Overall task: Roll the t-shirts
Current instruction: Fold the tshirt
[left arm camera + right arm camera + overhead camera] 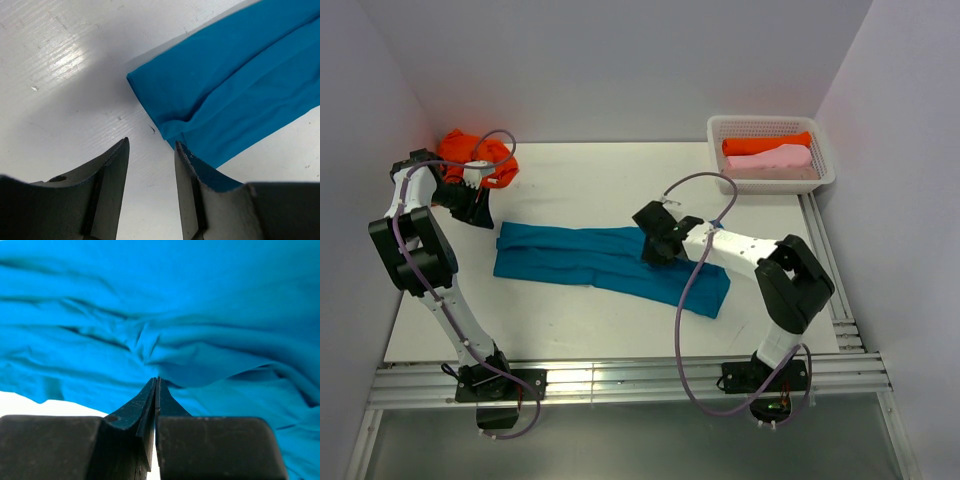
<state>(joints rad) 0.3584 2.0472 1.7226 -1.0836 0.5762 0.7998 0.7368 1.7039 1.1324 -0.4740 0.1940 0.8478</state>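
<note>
**Top view.** Teal t-shirt [590, 262] lies mid-worktop [580, 190], folded into a long strip running left to right. Right arm [750, 255] reaches in, its jaws down midway across the strip's width, right of the middle. Left arm [415, 250] hangs just beyond the strip's left end. A bunched orange t-shirt [475, 155] sits in the back-left corner. The basket [820, 150] at back right holds a rolled orange t-shirt [765, 143] and a pink t-shirt [780, 158].

**Left wrist.** Jaws stand moderately apart with only bare worktop between them. The teal corner is just beside one finger.

**Right wrist.** Jaws are closed tip to tip, with teal creases puckering into the tips. It looks like a pinch on a fold of the strip.

**Step, as I judge it:** straightening the folded strip before the roll. Catch every layer, lift low, keep the long edges lined up, and let the left jaws pin the far end.

**Count:** four shirts (one teal, two orange, one pink), one basket, two arms.
</note>
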